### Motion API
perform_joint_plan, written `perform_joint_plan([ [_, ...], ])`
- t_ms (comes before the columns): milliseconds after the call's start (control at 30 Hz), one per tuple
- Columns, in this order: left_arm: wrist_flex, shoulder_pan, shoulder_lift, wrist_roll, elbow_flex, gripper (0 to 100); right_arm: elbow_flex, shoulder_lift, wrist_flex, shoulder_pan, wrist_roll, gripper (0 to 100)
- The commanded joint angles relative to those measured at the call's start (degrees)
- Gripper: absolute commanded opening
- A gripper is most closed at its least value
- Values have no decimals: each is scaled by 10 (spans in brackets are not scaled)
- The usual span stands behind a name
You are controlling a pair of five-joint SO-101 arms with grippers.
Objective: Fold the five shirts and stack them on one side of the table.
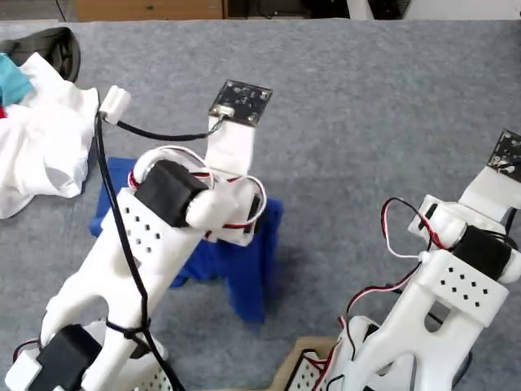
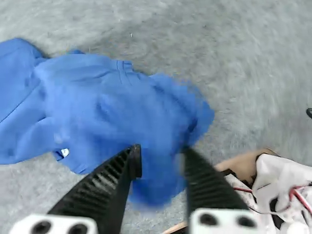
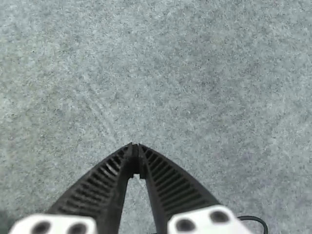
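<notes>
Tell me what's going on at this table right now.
The left gripper is letting go of a bunch of the blue shirt, and the rest of it lies crumpled on the grey table, not yet folded. The right gripper is shut on nothing, above bare table. A pile of unfolded shirts, white, teal and dark, sits at the table's far corner on the left arm's side.

Legible text, numbers, signs: none coming through anywhere.
Tag (image 2: 63, 152) on blue shirt (image 2: 97, 102): sitting white at the cloth's edge in the left wrist view, any print on it staying too small and blurred for reading.
</notes>
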Motion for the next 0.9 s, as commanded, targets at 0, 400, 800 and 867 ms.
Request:
perform_joint_plan([
  [0, 6, -67, -19, -9, 9, 250, -33, -10, 2, 6, -3, 7],
  [400, 6, -455, -12, -150, 13, 254, -35, -9, -12, -229, 0, 8],
  [800, 5, -841, 7, -140, 19, 250, -141, 138, -156, -574, -4, 9],
  [867, 5, -881, 7, -157, 19, 250, -193, 215, -156, -599, -4, 9],
])
